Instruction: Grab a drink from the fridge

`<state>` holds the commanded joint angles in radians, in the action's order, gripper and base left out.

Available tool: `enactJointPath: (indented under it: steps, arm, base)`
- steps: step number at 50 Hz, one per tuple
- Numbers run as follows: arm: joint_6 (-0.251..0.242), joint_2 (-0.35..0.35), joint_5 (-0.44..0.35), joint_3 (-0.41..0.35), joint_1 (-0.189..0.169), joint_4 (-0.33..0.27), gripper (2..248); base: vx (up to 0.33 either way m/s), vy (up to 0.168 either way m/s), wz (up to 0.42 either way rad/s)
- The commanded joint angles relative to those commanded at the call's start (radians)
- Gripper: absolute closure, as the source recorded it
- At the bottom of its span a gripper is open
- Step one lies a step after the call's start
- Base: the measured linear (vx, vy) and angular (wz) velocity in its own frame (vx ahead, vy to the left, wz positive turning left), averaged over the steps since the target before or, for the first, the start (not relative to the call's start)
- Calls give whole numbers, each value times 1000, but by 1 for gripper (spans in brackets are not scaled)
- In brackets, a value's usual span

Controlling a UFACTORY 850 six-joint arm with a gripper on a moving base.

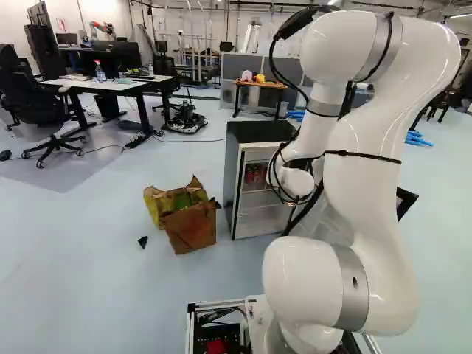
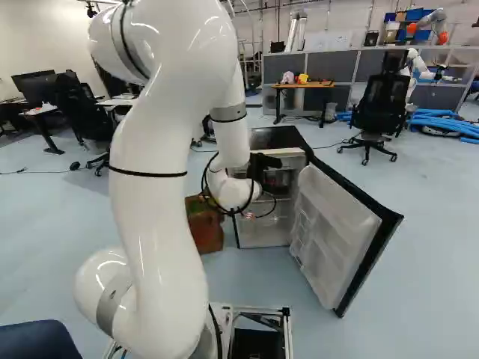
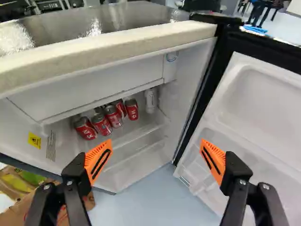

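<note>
Pale floor [image 1: 81,251] carries the open fridge [image 1: 257,210] — paper bag [image 1: 193,227] beside.

Yellow rectangular sticker [image 3: 34,140] with a dark warning-type symbol, on the white inner side wall [image 3: 14,136] of the open refrigerator [image 3: 106,55]. Just beside it, a pale label with dark parallel lines [image 3: 51,146], not legible. Red metal cans [image 3: 132,109] inside bear white lettering; a white metal can [image 3: 150,101] bears faint markings. Brown paper bag [image 3: 28,207]: red print, partly hidden.
</note>
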<state>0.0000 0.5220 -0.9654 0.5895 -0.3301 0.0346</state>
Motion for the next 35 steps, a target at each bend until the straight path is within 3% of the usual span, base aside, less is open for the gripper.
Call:
enactJointPath:
  steps: [16, 35]
  arm:
    - [0, 71, 47, 49, -29, -168, 3]
    - [0, 142, 79, 88, -36, -342, 3]
  base:
    - [0, 0, 0]
    - [0, 0, 0]
